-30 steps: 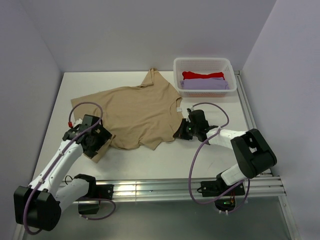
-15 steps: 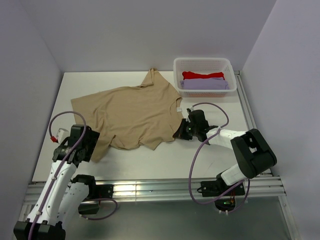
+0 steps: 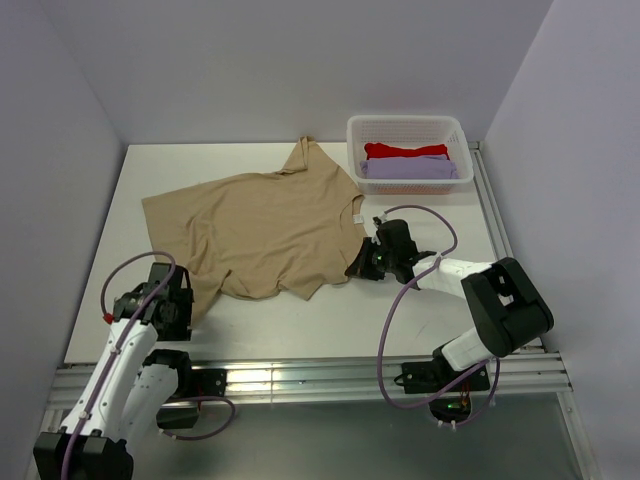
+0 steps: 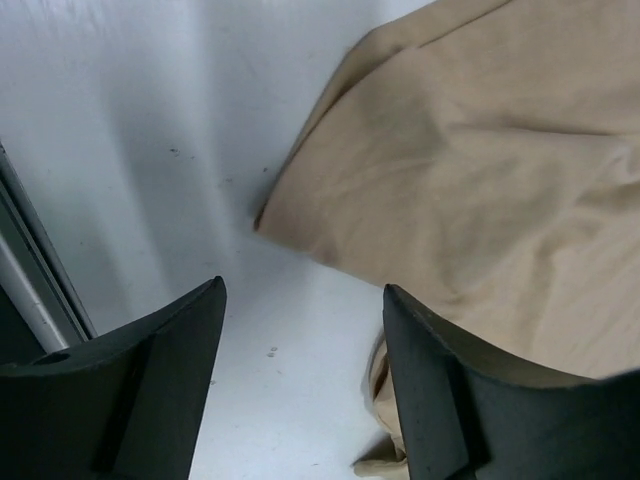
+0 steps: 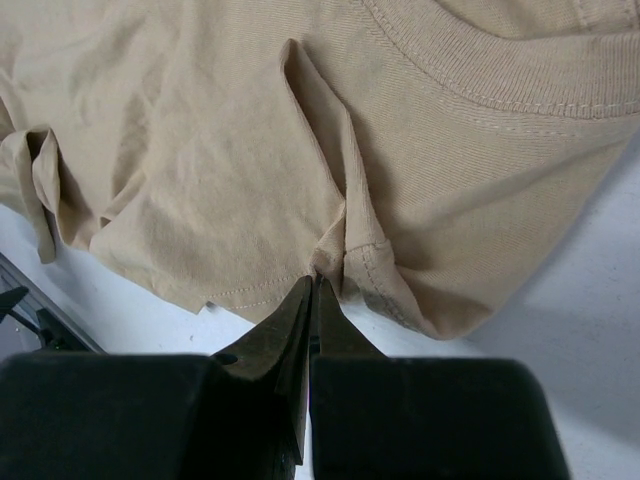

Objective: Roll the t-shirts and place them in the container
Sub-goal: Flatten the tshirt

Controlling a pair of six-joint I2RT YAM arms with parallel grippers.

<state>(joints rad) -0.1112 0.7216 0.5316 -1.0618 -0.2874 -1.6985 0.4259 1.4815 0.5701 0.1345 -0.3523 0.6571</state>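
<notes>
The tee (image 3: pixel 270 225) is soft matt cloth, ribbed and stitched at the neck. The counter (image 3: pixel 300 320) is smooth white, faintly glossy. The basket (image 3: pixel 405 120) is white plastic lattice. The left gripper (image 4: pixel 300 300) is matt black.

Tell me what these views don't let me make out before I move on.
Left wrist view: the tan shirt's bunched edge runs behind the left claw and off the frame.
Top view: the basket wall hides the lower parts of the red shirt and lavender shirt; rolled or folded, too small to tell.
Top view: the white neck label is too small to read.
</notes>
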